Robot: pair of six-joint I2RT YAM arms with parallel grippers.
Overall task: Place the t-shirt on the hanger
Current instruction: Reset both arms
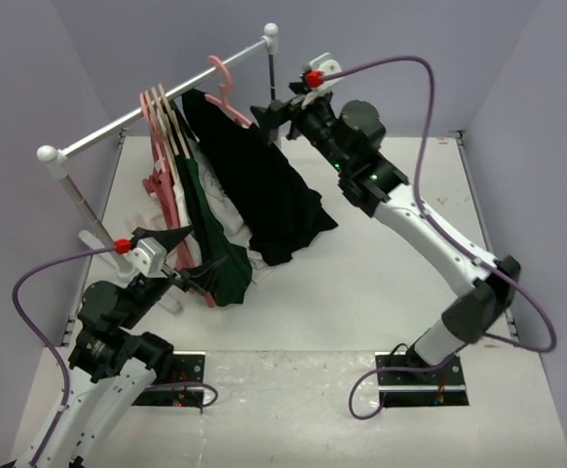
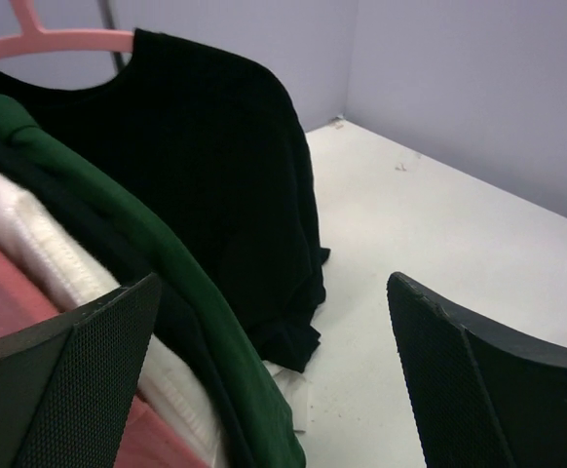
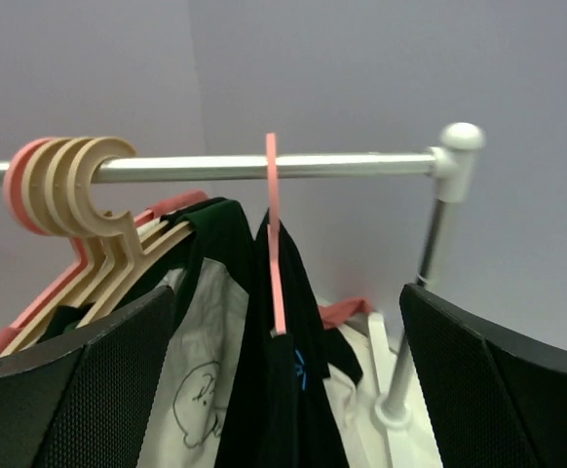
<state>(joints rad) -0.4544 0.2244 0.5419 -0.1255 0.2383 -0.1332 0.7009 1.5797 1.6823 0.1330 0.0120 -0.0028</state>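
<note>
The black t-shirt [image 1: 274, 195] is on the pink hanger [image 3: 274, 234], which hooks over the rail [image 3: 342, 166] straight ahead of my right claw [image 3: 285, 302]. The shirt hangs limp and creased below that claw, with a small blue print on it, and its hem bunches low near the desk [image 2: 439, 224]. My right claw is spread wide with nothing in it, and the hanger's hook shows edge-on in the gap, clear of both pads. My left claw [image 2: 272, 283] is also fully spread and empty, looking up at the shirt's shoulder from below. Left of the right claw, a stack of beige hangers [image 3: 94, 175] crowds the rail. A white shirt with a black drawing [image 3: 201, 390] presses against the black one. A dark green garment [image 2: 118, 205] drapes close in front of the left claw. The rail's end post [image 3: 439, 234] stands just beyond the right claw.
</note>
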